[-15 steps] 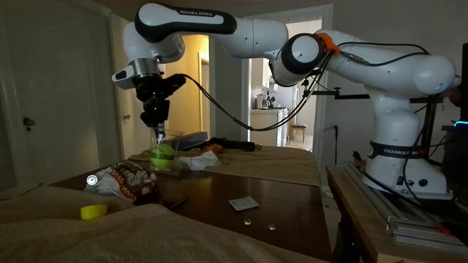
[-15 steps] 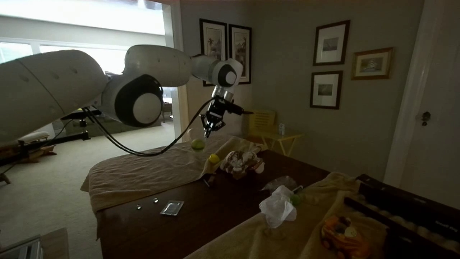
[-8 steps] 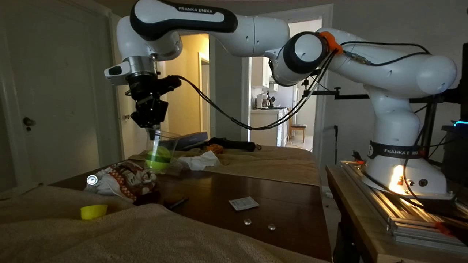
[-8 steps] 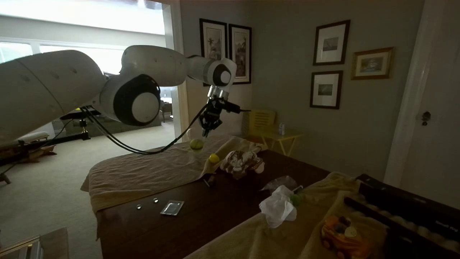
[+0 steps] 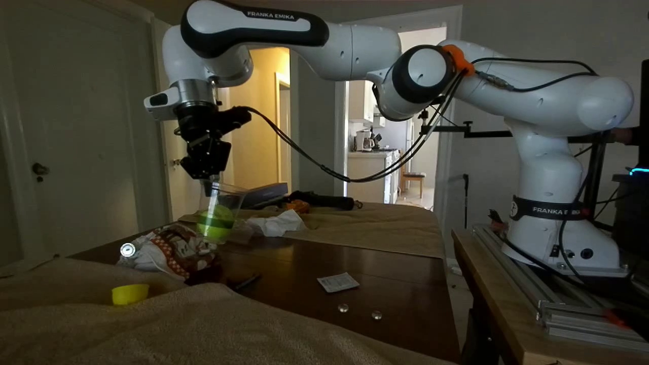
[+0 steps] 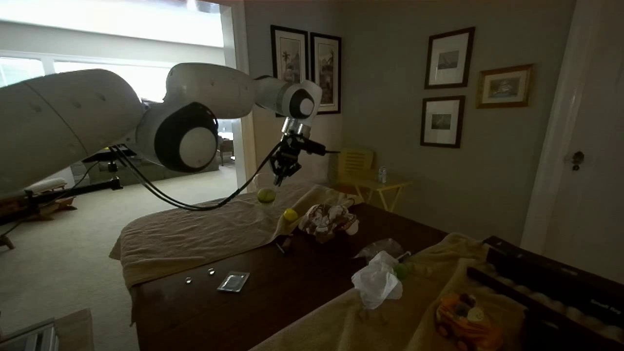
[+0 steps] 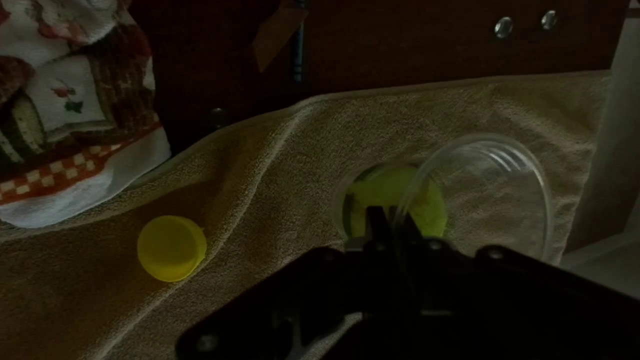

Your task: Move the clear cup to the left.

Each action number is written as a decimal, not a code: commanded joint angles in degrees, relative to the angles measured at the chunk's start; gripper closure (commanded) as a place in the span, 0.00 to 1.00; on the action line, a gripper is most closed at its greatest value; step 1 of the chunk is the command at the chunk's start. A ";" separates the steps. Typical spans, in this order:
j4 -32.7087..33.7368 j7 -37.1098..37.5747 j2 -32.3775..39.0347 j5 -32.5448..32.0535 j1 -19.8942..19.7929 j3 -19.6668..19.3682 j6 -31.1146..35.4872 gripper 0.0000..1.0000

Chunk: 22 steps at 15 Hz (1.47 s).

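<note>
The clear cup (image 5: 236,202) hangs tilted in the air with a yellow-green ball (image 5: 215,223) inside it. Its round rim (image 7: 541,172) shows in the wrist view, with the ball (image 7: 395,185) seen deeper in the cup. My gripper (image 5: 210,187) is shut on the cup's wall at the rim, one finger inside and one outside. In the wrist view the dark fingertips of the gripper (image 7: 385,212) nearly meet, with the thin wall between them. In an exterior view the ball (image 6: 266,196) appears over the tan towel; the cup's outline there is faint.
A yellow cap-like thing (image 7: 171,248) lies on the tan towel (image 7: 300,200). Beside it is a crumpled printed cloth (image 5: 175,248). On the dark table are a flat packet (image 5: 338,282), two glass beads (image 6: 211,271) and a pen (image 7: 298,50). White tissue (image 6: 378,280) and an orange toy (image 6: 468,319) lie farther off.
In both exterior views the gripper and cup have shifted a little to the left. The cup leans more than a second ago. The grip is unchanged.
</note>
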 commanded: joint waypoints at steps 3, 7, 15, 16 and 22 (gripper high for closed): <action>-0.70 7.42 2.01 1.56 0.83 1.04 3.92 0.99; -0.51 9.67 2.31 -0.86 2.84 -0.42 -0.13 0.99; -0.05 12.01 2.22 -8.27 8.53 -4.97 -16.13 0.99; 0.00 11.26 2.28 -9.51 9.32 -5.47 -17.37 0.99; 1.10 3.69 3.02 -15.90 13.06 -7.22 -14.02 0.99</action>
